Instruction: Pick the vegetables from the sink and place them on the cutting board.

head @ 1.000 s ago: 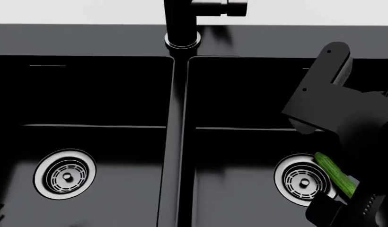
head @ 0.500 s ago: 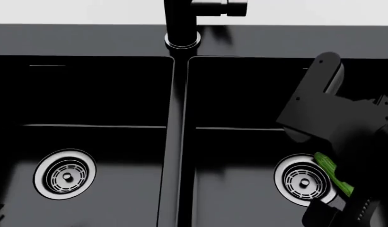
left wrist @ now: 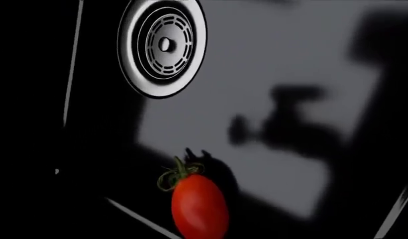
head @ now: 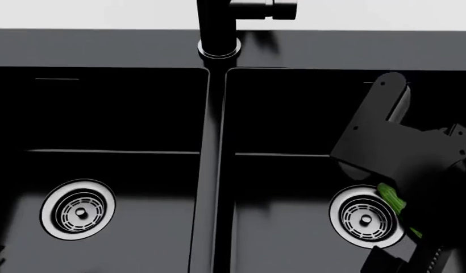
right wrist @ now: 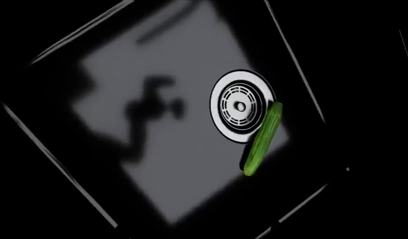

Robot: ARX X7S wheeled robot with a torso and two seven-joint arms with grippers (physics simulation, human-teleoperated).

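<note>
In the left basin of the black double sink [head: 127, 51], the left drain [head: 78, 210] shines from the floor. In the head view no vegetable shows there, but the left wrist view finds the oval red tomato [left wrist: 199, 208] with its green stem lying on the basin floor near that drain [left wrist: 162, 45], close to a wall edge. The left tool itself is out of every picture, so I cannot tell whether it stands open or closed. A tomato this smooth and round would likely roll away from a touch that lands off centre, and the nearby wall leaves little room for one finger.

The central divider [head: 211, 170] runs down from the black faucet [head: 217, 23] at the back rim; an arm crossing between basins could clip either.

In the right basin, the slim green cucumber [right wrist: 263, 138] lies flat, one side overlapping the rim of the right drain [right wrist: 240, 106]. In the head view only a short piece of it [head: 391, 196] peeks out beside that drain [head: 366, 218], the rest hidden under the right arm [head: 400, 142] that hangs over it. The right tool's fingers show nowhere either; its state I cannot tell. With the head view blocked, alignment rests on the wrist camera alone. A grip near one end of the cucumber would let it swing or slip, and a descent too deep would strike the steel drain. The cutting board is in no picture, so the carry-out path is unknown.
</note>
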